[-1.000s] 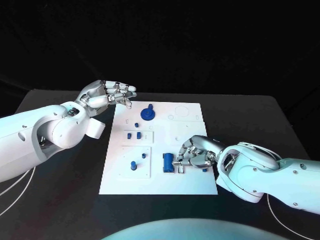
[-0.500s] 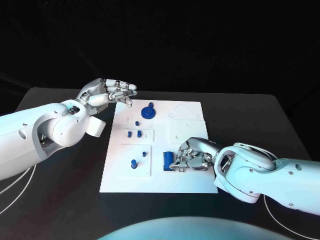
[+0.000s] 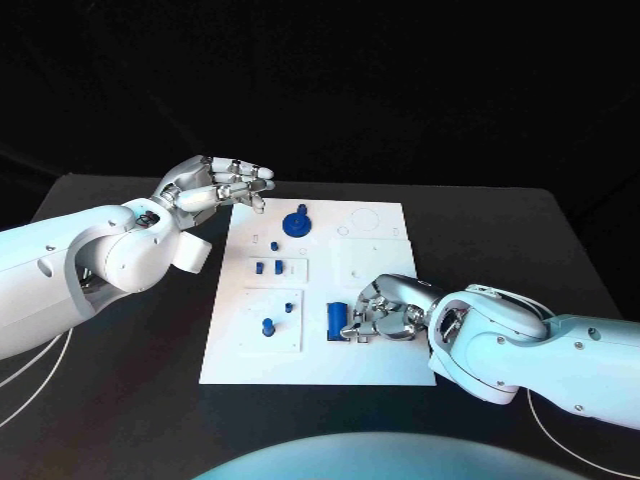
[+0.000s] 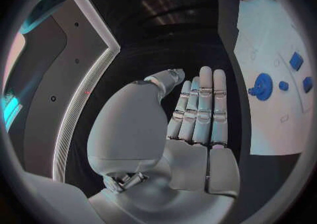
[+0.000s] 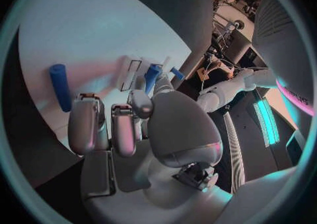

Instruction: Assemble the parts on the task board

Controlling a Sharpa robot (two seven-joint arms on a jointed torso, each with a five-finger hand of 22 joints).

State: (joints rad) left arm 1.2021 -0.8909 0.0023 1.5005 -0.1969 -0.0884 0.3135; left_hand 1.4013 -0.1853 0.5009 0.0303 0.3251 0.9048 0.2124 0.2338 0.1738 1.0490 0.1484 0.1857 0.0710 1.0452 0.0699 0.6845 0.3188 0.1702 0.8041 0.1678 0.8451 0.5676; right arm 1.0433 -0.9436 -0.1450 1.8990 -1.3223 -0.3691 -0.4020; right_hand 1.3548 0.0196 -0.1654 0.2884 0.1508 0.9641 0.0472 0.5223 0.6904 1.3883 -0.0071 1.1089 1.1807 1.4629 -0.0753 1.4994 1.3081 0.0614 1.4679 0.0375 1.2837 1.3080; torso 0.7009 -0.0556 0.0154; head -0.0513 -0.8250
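The white task board (image 3: 371, 365) lies in the middle of the table. My right hand (image 3: 387, 311) hovers over its near right part, fingers curled down, just right of a lying blue cylinder (image 3: 335, 320) (image 5: 59, 86). In the right wrist view a small blue peg (image 5: 153, 76) stands at the tips of the thumb and a finger and looks pinched between them. My left hand (image 3: 216, 185) (image 4: 198, 113) hovers above the board's far left corner, fingers stretched out side by side and holding nothing. A blue gear-shaped part (image 3: 299, 225) (image 4: 263, 86) sits at the board's far end.
Small blue pieces (image 3: 268, 268) stand in the board's left column, with more (image 3: 267, 326) nearer me. The black table (image 3: 522, 250) lies bare round the board. My left forearm (image 3: 75, 270) covers the table's left side.
My right hand has slid a little to the left over the board, closer to the blue cylinder, with its fingers curled tighter. My left hand has barely moved.
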